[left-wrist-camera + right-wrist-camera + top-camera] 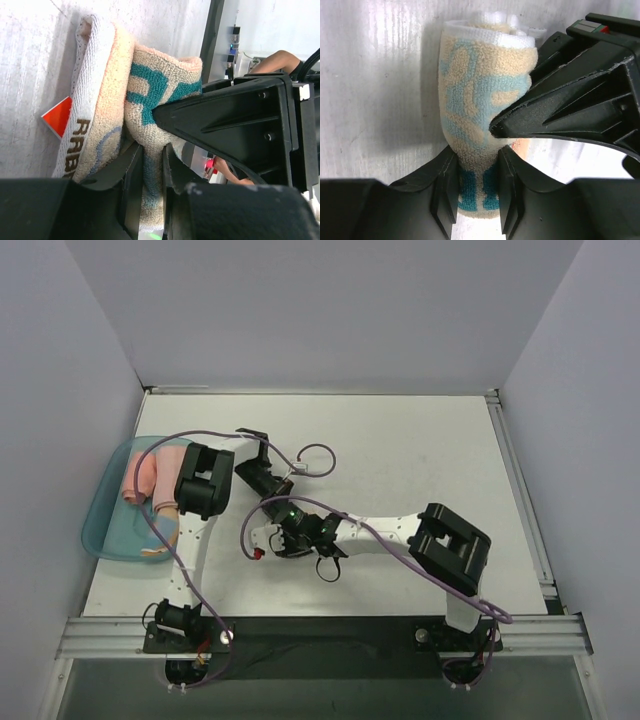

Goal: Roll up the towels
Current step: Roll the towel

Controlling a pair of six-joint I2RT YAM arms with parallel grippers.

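Observation:
The whitish towel with a teal pattern and dark brown "RABBIT" lettering (262, 537) lies rolled up on the table in front of the arms. In the left wrist view the roll (165, 90) runs between the jaws of my left gripper (152, 165), which is shut on one end. My right gripper (477, 170) is shut on the other end of the roll (480, 85). The two grippers meet over it (275, 530). A red tag (59, 115) sticks out from under the towel. A rolled pink towel (150, 475) and a striped towel (160, 532) lie in the tray, partly hidden by the left arm.
The teal tray (100, 530) sits at the table's left edge beside the left arm. Purple cables (318, 455) loop above both arms. Grey walls close off the table at the back and sides.

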